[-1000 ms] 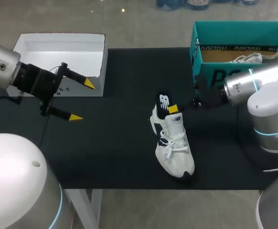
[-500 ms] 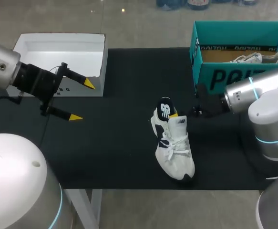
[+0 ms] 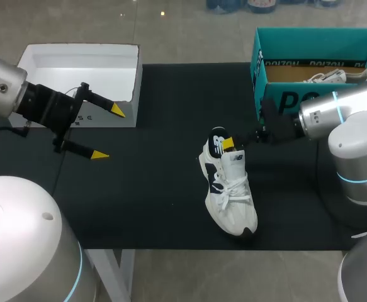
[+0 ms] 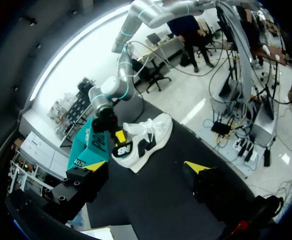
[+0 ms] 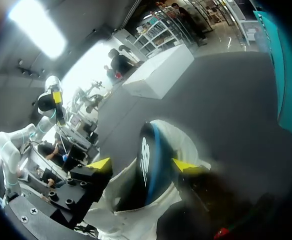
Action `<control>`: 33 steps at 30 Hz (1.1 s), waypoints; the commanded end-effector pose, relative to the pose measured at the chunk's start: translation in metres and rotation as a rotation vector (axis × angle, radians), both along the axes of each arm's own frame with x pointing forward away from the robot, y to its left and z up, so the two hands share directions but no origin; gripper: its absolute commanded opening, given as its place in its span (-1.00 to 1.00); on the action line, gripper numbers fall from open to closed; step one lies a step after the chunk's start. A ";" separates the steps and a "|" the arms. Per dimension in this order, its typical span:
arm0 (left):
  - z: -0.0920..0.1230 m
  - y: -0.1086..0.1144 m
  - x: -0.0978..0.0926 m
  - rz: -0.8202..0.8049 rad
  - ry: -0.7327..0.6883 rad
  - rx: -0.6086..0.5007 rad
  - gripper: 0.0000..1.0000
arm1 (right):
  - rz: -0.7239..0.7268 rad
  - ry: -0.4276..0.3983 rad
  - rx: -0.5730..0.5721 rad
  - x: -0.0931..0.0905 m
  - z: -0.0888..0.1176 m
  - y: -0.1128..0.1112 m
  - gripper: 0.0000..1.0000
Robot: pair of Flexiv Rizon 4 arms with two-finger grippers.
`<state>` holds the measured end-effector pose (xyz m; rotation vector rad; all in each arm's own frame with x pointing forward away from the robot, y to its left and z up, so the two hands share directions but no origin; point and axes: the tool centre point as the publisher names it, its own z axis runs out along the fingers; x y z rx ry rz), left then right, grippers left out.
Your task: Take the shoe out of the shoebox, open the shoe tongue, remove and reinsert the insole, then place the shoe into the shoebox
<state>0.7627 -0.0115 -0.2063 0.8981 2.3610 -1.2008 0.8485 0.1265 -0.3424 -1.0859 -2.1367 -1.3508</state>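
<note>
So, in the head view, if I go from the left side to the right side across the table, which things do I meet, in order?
white box → shoe → teal shoebox

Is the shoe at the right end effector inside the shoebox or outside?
Outside: the shoe stands on the black mat, beside the teal shoebox.

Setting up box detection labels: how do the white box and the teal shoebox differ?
The white box sits at the far left of the black mat and shows nothing inside. The teal shoebox sits at the far right with a white shoe in it. The white box looks shallower, the teal shoebox deeper-walled. Both are open-topped.
</note>
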 end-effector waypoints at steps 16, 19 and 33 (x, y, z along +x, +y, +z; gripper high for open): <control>0.001 0.000 0.000 0.000 0.001 0.004 1.00 | 0.017 0.002 -0.016 0.009 -0.006 0.011 -1.00; 0.001 0.000 0.000 0.000 0.001 0.004 1.00 | 0.015 0.004 -0.016 0.008 -0.006 0.009 -1.00; 0.001 0.000 0.000 0.000 0.001 0.004 1.00 | 0.019 0.006 -0.019 0.002 -0.007 0.008 -1.00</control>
